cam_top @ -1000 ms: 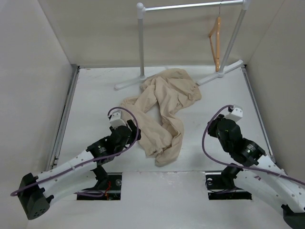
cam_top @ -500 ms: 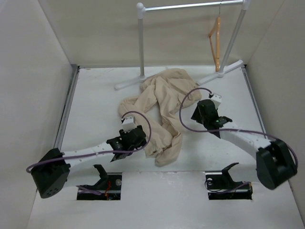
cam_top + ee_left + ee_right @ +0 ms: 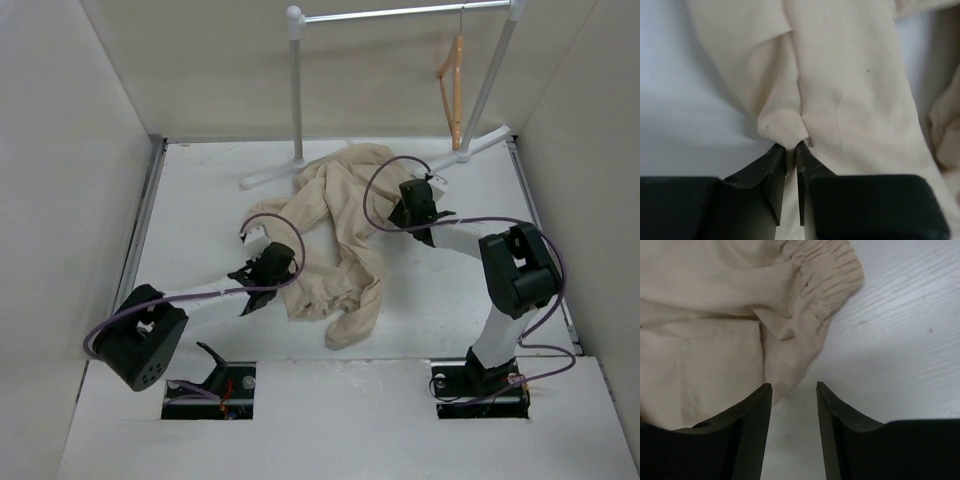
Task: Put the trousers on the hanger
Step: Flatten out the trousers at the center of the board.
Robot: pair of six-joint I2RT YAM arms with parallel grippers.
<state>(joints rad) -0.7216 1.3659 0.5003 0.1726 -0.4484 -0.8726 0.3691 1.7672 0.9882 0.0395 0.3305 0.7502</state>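
The beige trousers [image 3: 345, 225] lie crumpled in the middle of the white table. My left gripper [image 3: 285, 268] is at their left edge. In the left wrist view it [image 3: 791, 146] is shut on a pinched fold of the trousers [image 3: 850, 85]. My right gripper [image 3: 400, 212] is at the trousers' right edge, low over the table. In the right wrist view it [image 3: 794, 385] is open, with the elastic waistband [image 3: 825, 280] just ahead and cloth beside the left finger. The orange wooden hanger [image 3: 452, 85] hangs from the rack bar at the back right, away from both grippers.
The white-and-silver garment rack [image 3: 296, 90] stands at the back, with its feet on the table just behind the trousers. White walls close in the table on the left, right and back. Purple cables loop above both wrists.
Both arms have come down to the trousers. The left gripper reached the left edge and closed on a fold. The right gripper swung to the waistband side.
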